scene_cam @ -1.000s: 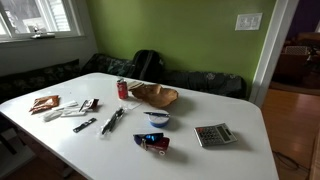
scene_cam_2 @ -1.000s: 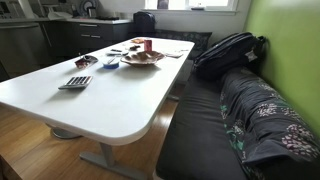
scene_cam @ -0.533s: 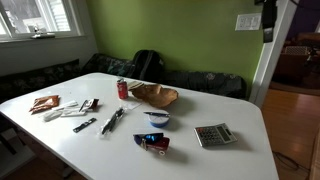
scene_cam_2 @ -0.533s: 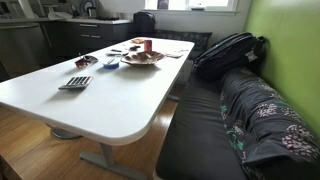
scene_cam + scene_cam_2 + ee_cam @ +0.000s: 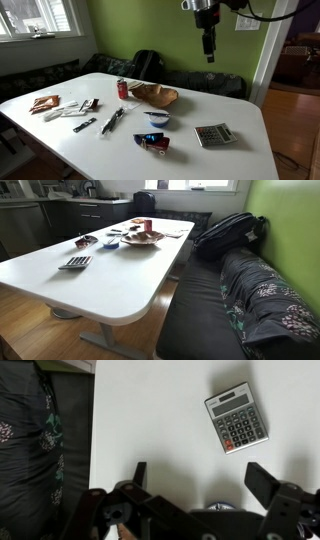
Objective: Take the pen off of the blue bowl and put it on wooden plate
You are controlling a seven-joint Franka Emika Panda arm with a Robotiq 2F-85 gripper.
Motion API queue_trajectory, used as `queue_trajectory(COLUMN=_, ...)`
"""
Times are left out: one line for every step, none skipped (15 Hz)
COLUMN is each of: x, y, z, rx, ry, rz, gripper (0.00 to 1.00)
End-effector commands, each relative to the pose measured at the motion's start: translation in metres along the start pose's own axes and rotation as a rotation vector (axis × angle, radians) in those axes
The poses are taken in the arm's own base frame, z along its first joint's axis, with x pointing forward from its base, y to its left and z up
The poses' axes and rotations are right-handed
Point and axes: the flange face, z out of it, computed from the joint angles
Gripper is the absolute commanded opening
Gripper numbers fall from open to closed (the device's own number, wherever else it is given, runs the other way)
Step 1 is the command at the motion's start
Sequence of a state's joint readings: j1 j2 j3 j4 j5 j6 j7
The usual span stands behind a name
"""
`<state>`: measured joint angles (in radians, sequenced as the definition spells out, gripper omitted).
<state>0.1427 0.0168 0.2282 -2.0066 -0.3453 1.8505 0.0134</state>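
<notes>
Exterior view with the window: the tool (image 5: 208, 54) has swung in from the upper corner over the last second; it now hangs high over the counter (image 5: 60, 125), up and off to the calculator (image 5: 212, 134) side of the wooden plate (image 5: 155, 96), pointing down; it is side-on here, so the opening can't be read in this view; the pen (image 5: 155, 114) lies across the blue bowl (image 5: 157, 120), just beside the wooden plate on its near side; nothing on the counter has shifted.

Exterior view along the counter: no arm in frame; the wooden plate (image 5: 141, 238) sits at the far end with the blue bowl (image 5: 110, 243) just beside it; the pen is too small to tell; the calculator (image 5: 75, 262) is nearer the camera, well apart from the wooden plate.

Wrist view: the fingers (image 5: 140, 473) are spread wide with nothing between them; the camera looks straight down on bare counter and the calculator (image 5: 236, 418); the wooden plate is barely in frame and the bowl's rim just shows at the bottom edge.

Judgement: you've only just started the approach and the pick is not yet begun; you need to carry over toward the wooden plate's near side, drop onto the bowl and set the jaws across the pen; a slim pen on a rim could roll off, or the bowl could get nudged.
</notes>
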Motion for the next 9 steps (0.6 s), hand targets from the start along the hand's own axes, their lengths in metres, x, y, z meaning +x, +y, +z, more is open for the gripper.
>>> queue_trajectory(x=0.012, y=0.0, z=-0.001, rx=-0.006, ry=0.004, rz=-0.008, gripper=1.0)
queue_trajectory(x=0.02, y=0.002, z=0.0, rx=-0.007, ry=0.006, rz=-0.01, gripper=1.0)
queue_trajectory(x=0.025, y=0.003, z=0.001, rx=-0.005, ry=0.006, rz=-0.01, gripper=1.0)
queue_trajectory(x=0.026, y=0.004, z=0.0, rx=-0.005, ry=0.006, rz=-0.009, gripper=1.0)
queue_trajectory(x=0.021, y=0.006, z=0.006, rx=0.011, ry=0.006, rz=0.028, gripper=1.0)
queue_trajectory(x=0.027, y=0.004, z=0.019, rx=0.079, ry=0.052, rz=0.072, gripper=1.0)
queue_trajectory(x=0.034, y=0.0, z=0.033, rx=0.13, ry=0.087, rz=0.096, gripper=1.0)
queue_trajectory(x=0.042, y=-0.008, z=0.049, rx=0.178, ry=0.132, rz=0.092, gripper=1.0)
queue_trajectory(x=0.054, y=-0.012, z=0.06, rx=0.214, ry=0.173, rz=0.12, gripper=1.0)
